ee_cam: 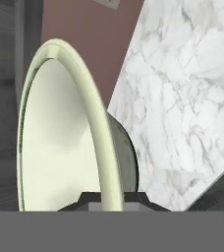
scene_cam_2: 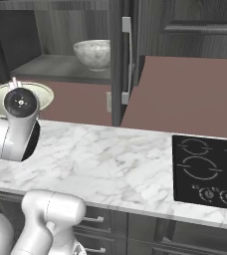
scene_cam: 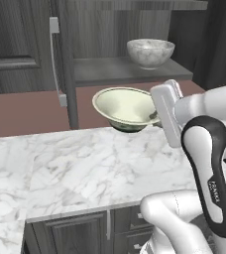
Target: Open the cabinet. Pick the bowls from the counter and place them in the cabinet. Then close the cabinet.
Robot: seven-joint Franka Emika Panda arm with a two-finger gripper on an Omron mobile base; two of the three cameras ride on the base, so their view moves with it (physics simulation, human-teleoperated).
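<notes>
The cream bowl [scene_cam: 125,106] hangs in the air above the back edge of the tabletop [scene_cam: 85,168], lifted clear of the marble and tilted so its mouth faces up and toward the left base camera. Its greenish foot [scene_cam: 130,128] shows just under the rim on that side. I have it pinched by the rim: in the hand view the flared edge [ee_cam: 97,128] runs straight down between my fingers [ee_cam: 111,199], which are drawn in narrow on that thin wall, one inside the bowl and one outside. In the left base view my hand [scene_cam: 167,111] sits at the bowl's right rim; from the right base view the same bowl [scene_cam_2: 3,97] peeks out behind my wrist at the far left.

The marbled grey-white bowl [scene_cam: 150,52] stands upright on the lower shelf [scene_cam: 130,72] of the cabinet [scene_cam: 21,44], above and behind the one I hold, and well apart from it. The cabinet's door [scene_cam_2: 116,60] on that side stands open, swung out edge-on, with its long silver handle [scene_cam_2: 127,60] on it; the other handle [scene_cam: 55,62] shows in the left base view. The reddish-brown wall [scene_cam_2: 185,89] runs below the cabinet. On the tabletop to the right lies a black cooktop [scene_cam_2: 207,169], and low dark cabinets [scene_cam: 80,233] sit under the front edge.
</notes>
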